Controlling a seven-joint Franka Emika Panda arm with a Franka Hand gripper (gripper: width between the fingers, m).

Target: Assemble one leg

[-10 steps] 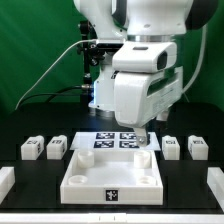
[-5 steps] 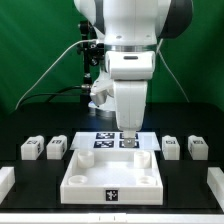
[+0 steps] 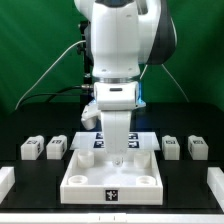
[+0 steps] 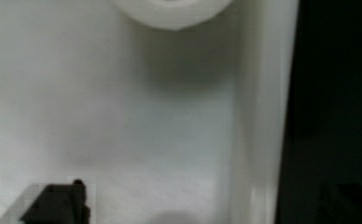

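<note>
White tray (image 4: 107,130) fills wrist view; exterior shows hand (image 3: 118,153) over it, spread indiscernible.

Swung the arm (image 3: 120,50) from right of centre to the middle of the frame, the wrist turned to a narrower face. Lowered the end effector (image 3: 118,152) from above the marker board (image 3: 137,139) down over the tray (image 3: 90,185) at lower centre. Now hides more of the board's middle tags.
</note>
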